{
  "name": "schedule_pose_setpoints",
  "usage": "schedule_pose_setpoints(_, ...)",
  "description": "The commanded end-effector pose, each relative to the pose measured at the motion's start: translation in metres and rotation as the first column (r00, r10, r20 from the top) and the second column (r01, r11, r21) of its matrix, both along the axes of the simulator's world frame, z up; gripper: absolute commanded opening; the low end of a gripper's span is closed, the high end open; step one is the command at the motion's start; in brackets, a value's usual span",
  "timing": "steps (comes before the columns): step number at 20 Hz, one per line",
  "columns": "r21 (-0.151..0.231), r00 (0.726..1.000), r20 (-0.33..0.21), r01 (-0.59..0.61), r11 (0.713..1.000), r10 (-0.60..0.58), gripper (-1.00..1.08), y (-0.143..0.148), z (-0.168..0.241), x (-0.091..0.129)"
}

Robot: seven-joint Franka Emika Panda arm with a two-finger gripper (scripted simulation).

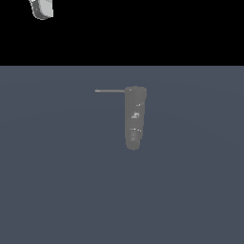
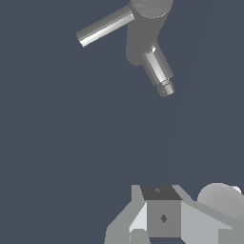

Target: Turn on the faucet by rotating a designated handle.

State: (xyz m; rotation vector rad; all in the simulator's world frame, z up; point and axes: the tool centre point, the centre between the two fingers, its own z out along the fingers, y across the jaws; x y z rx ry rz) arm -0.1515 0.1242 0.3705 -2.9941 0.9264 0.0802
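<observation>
Flat slate-blue ground fills most of the exterior view under a black band, and the faucet (image 1: 135, 117) stands near the frame's centre, a dark rounded column. Its handle (image 1: 109, 90) juts from the upper end toward the exterior view's left, exposed on all sides, which I'd judge leaves it free to be pushed round. At the upper left corner only a white scrap of the hand (image 1: 42, 9) shows, well apart from the faucet and cropped; whether it is spread or closed I cannot tell. The wrist view shows blocky grey parts, hard to identify.
</observation>
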Motion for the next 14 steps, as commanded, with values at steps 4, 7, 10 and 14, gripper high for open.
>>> schedule_pose_setpoints(4, -0.001, 0.993, 0.004, 0.120, 0.993, -0.120, -1.00, 0.010, -0.020, 0.028)
schedule_pose_setpoints(7, -0.003, 0.983, 0.006, 0.183, 0.983, -0.183, -1.00, 0.014, -0.030, 0.044)
schedule_pose_setpoints(10, -0.004, 0.970, 0.008, 0.244, 0.970, -0.244, -1.00, 0.017, -0.040, 0.060)
schedule_pose_setpoints(14, -0.005, 0.946, 0.011, 0.324, 0.946, -0.324, -1.00, 0.019, -0.054, 0.081)
